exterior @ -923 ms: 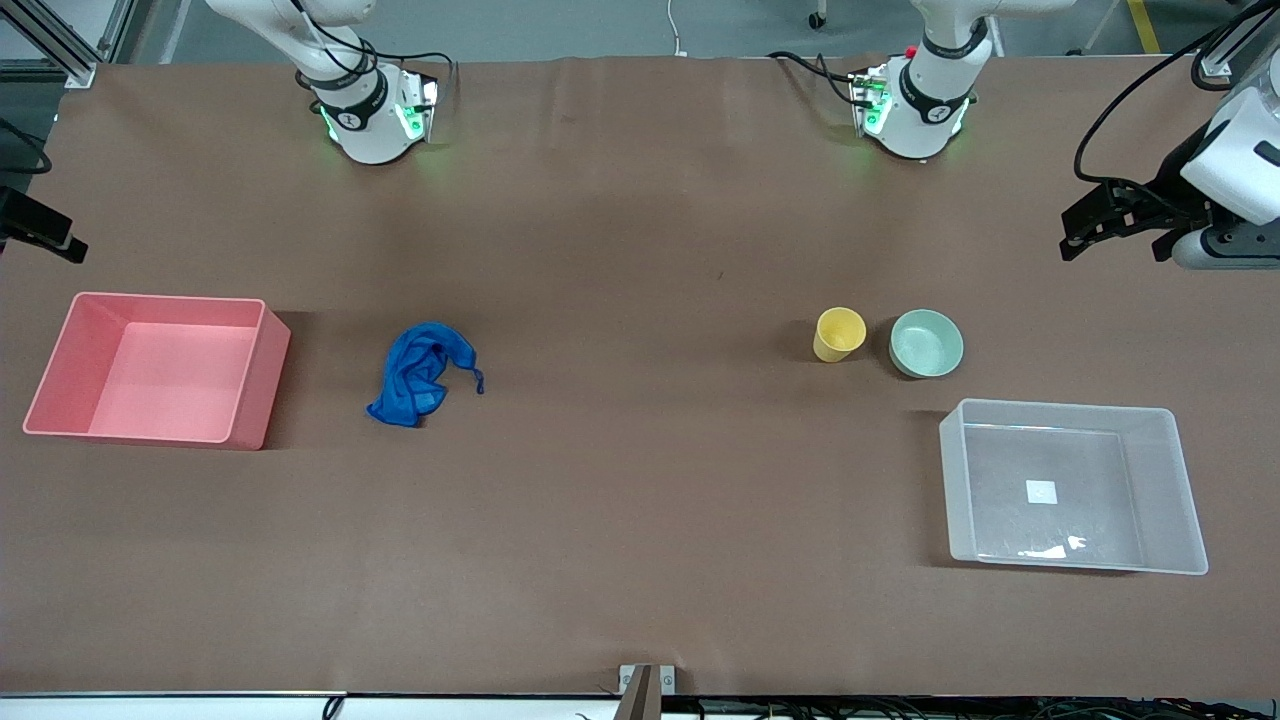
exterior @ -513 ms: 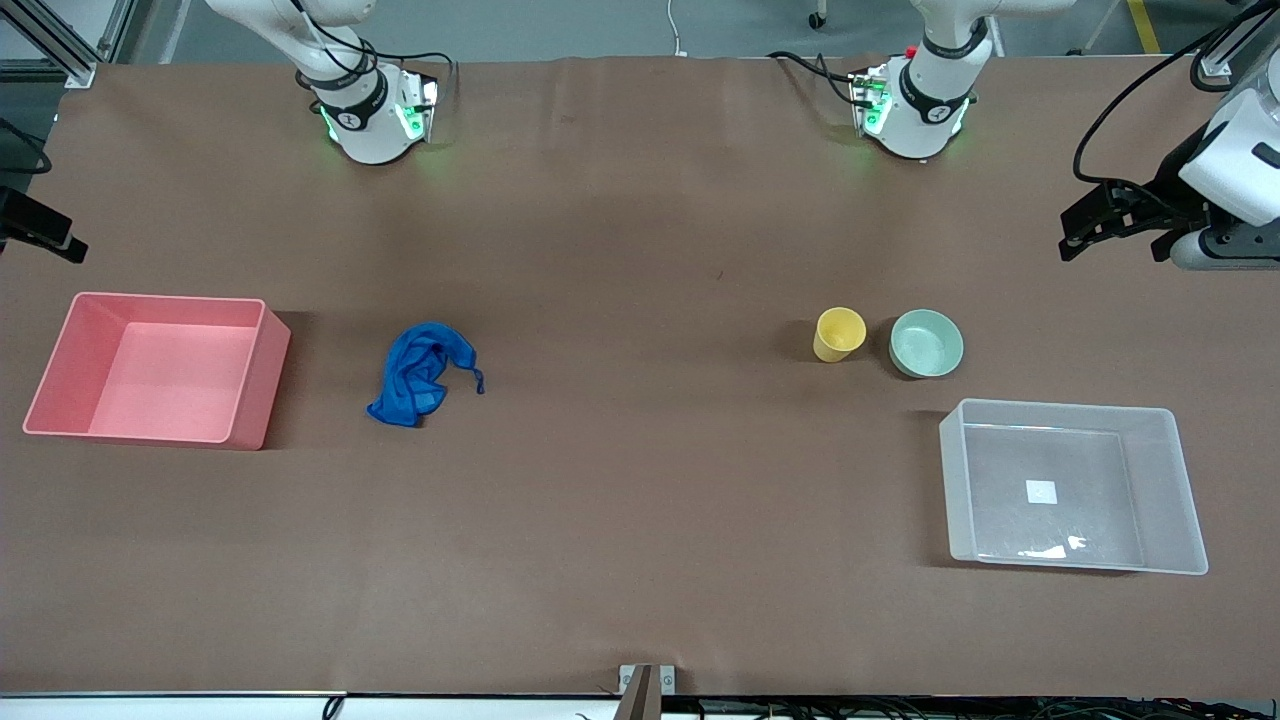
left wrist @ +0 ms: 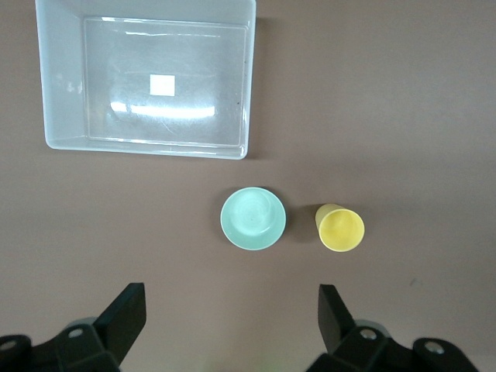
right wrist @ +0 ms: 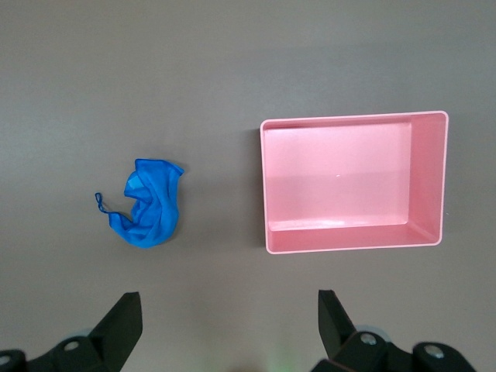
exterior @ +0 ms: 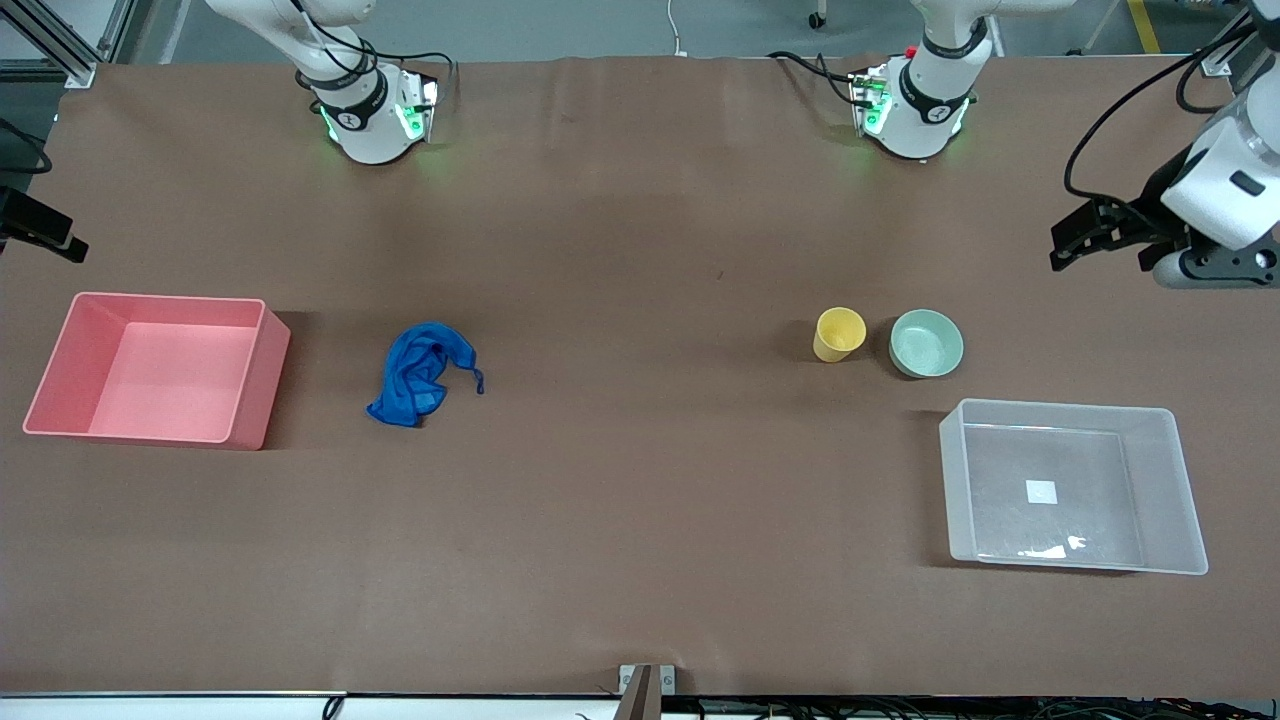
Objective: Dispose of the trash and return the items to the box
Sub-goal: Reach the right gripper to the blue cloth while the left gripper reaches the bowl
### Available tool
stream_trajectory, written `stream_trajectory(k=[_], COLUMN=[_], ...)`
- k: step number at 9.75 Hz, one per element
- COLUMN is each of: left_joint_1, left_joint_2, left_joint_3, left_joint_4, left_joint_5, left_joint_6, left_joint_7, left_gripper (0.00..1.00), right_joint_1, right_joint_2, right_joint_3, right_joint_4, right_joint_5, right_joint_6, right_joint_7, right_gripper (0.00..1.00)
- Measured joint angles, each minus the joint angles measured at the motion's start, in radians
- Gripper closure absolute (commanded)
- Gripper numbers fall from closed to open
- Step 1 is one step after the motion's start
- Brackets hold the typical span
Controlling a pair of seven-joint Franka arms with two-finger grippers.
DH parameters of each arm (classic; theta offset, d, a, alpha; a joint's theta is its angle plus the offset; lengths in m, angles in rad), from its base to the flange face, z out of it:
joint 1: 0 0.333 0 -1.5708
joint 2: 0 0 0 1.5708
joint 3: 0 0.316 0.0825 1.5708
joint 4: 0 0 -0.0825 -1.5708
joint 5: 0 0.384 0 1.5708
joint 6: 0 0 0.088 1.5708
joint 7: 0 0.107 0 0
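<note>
The blue rag (exterior: 422,372) lies crumpled on the table beside the pink bin, toward the right arm's end; it also shows in the right wrist view (right wrist: 149,203). The yellow cup (exterior: 838,333) and mint-green bowl (exterior: 926,343) stand side by side, just farther from the front camera than the clear box (exterior: 1160,420). The left wrist view shows the cup (left wrist: 341,228), the bowl (left wrist: 253,218) and the box (left wrist: 249,85). My left gripper (exterior: 1075,245) (left wrist: 231,291) is open and empty, high over the left arm's end. My right gripper (exterior: 50,238) (right wrist: 229,296) is open and empty, high over the right arm's end.
The pink bin (exterior: 262,375) stands empty at the right arm's end and also shows in the right wrist view (right wrist: 267,186). The clear box holds nothing but its white label (exterior: 1041,491). Both arm bases stand along the table edge farthest from the front camera.
My left gripper and wrist have shifted slightly, still high over the left arm's end. The rag, cup, bowl, box and bin have not moved.
</note>
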Motion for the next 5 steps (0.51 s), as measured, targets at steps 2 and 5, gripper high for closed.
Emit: stream_trajectory(k=[2, 5], left_joint_1=[0.002, 0.005], left_joint_2=[-0.002, -0.015], left_joint_3=[0.044, 0.091], left_joint_4=[-0.135, -0.421], left_joint_5=[0.0, 0.0], left_joint_6=[0.142, 0.429], left_joint_7=[0.038, 0.122], left_gripper=[0.03, 0.03], right_joint_1=[0.019, 0.043], right_joint_2=[0.005, 0.074], right_joint_3=[0.047, 0.205], right_joint_4=[-0.066, -0.284], right_joint_5=[0.002, -0.002], right_joint_6=[0.069, 0.34], right_joint_7=[0.057, 0.275], right_gripper=[0.0, 0.0])
